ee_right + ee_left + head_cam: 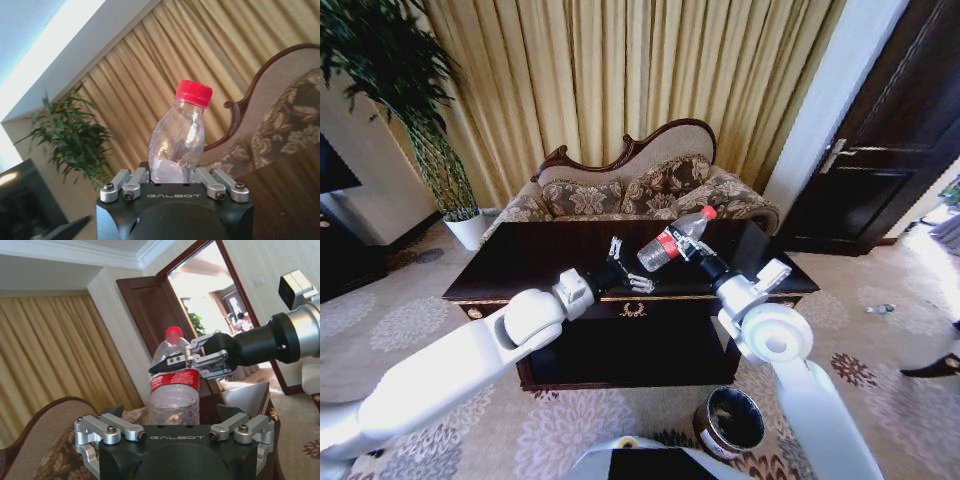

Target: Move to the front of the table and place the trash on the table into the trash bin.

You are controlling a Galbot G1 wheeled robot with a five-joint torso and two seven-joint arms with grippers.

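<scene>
The trash in view is a clear plastic bottle (670,243) with a red cap and red label, tilted above the dark table (520,265). My right gripper (691,250) is shut on its middle. The right wrist view shows the bottle (179,137) rising from between the shut fingers (134,180). My left gripper (629,265) hovers open over the table's front middle, just left of the bottle and apart from it. In the left wrist view, the bottle (174,390) and the right gripper (186,362) stand beyond my open left gripper (171,415). The trash bin (731,421) stands on the carpet, front right of the table.
A patterned sofa (630,190) stands right behind the table, with gold curtains (620,70) beyond it. A potted plant (430,150) and a black cabinet (345,260) are at the left. A dark door (880,150) is at the right. Patterned carpet surrounds the table.
</scene>
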